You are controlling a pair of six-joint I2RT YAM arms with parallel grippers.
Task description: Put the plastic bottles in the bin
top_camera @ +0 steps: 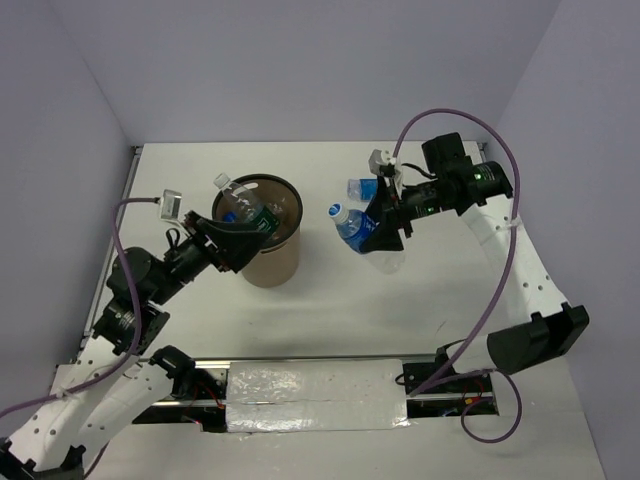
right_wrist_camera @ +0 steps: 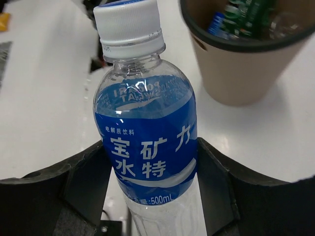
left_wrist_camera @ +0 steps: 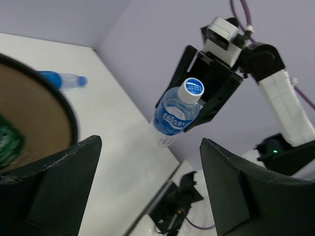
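The brown bin (top_camera: pixel 272 258) stands left of centre; it also shows in the right wrist view (right_wrist_camera: pixel 236 69). A clear green-label bottle (top_camera: pixel 236 200) leans out of it and shows inside in both wrist views (left_wrist_camera: pixel 7 143) (right_wrist_camera: pixel 246 12). My left gripper (top_camera: pixel 232 240) is at the bin's near-left rim, open and empty (left_wrist_camera: pixel 150 152). My right gripper (top_camera: pixel 385 230) is shut on a tilted blue-label bottle (top_camera: pixel 350 222) (right_wrist_camera: pixel 145 142) (left_wrist_camera: pixel 176 115), held right of the bin. Another blue-label bottle (top_camera: pixel 362 188) (left_wrist_camera: pixel 61 79) lies on the table behind.
Purple walls enclose the white table (top_camera: pixel 200 170) at the back and both sides. A foil-covered strip (top_camera: pixel 315 395) and cables lie along the near edge between the arm bases.
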